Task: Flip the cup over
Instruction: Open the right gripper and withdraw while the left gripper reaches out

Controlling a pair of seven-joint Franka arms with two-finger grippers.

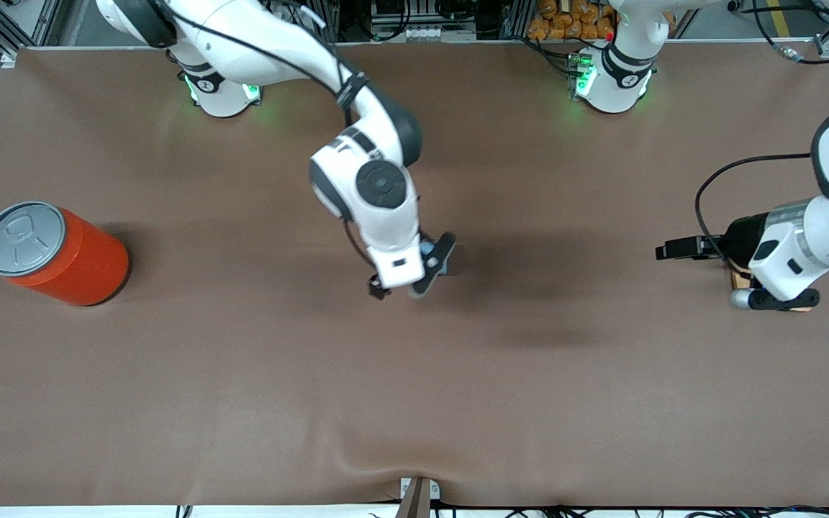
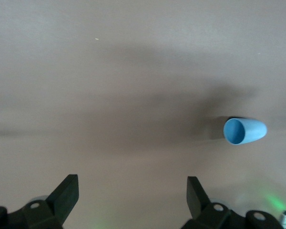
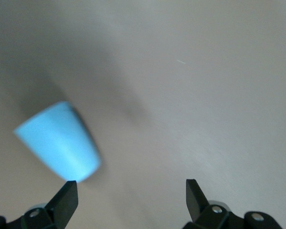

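The cup (image 1: pixel 427 249) is small and light blue and lies on its side on the brown table near the middle. My right gripper (image 1: pixel 405 279) hangs low over it, open, and the hand hides most of the cup. In the right wrist view the cup (image 3: pixel 57 148) lies just off one fingertip (image 3: pixel 66 193) of the right gripper (image 3: pixel 132 188), outside the gap and not held. My left gripper (image 1: pixel 665 251) waits open and empty toward the left arm's end of the table. In the left wrist view (image 2: pixel 132 183) the cup (image 2: pixel 244 131) shows far off with its darker mouth facing the camera.
A large orange can with a grey lid (image 1: pixel 55 253) stands at the right arm's end of the table. A wooden piece (image 1: pixel 737 276) lies under the left hand. The brown table cover (image 1: pixel 414 403) is bare nearer the front camera.
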